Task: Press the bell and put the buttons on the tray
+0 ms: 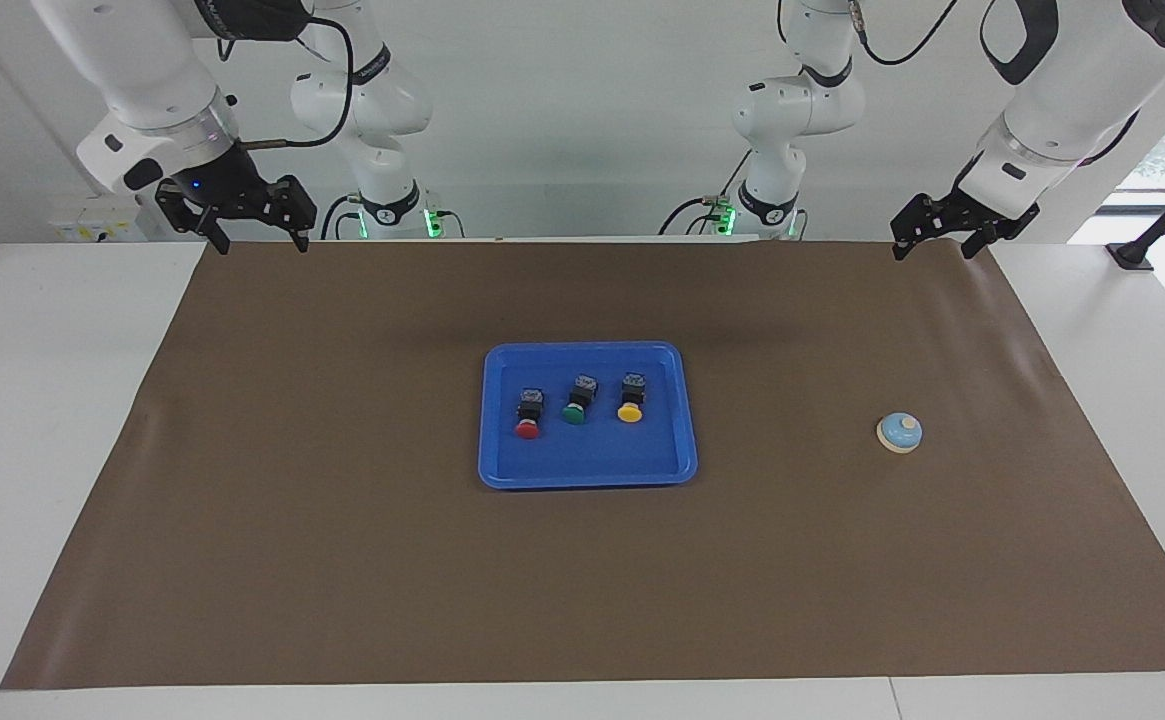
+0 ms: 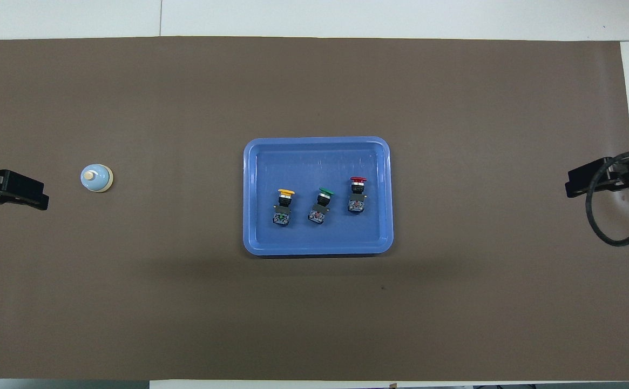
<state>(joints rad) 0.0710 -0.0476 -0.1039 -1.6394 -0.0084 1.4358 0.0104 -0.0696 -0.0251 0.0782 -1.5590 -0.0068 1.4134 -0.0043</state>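
We look from high across the table toward the robots in the facing view, and steeply down from above their end in the overhead view, half a turn apart. Both stand well back and share the brown mat (image 1: 342, 560) and the tray (image 1: 502, 475).

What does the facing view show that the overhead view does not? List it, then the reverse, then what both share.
Only the facing view shows the arms' bodies and bases, and both grippers whole: the left gripper and right gripper hang open over the mat's robot-side corners.

Only the overhead view shows the mat's corner on the left arm's side, away from the robots.

Both show the tray mid-mat holding the red button, green button and yellow button, and the bell toward the left arm's end.
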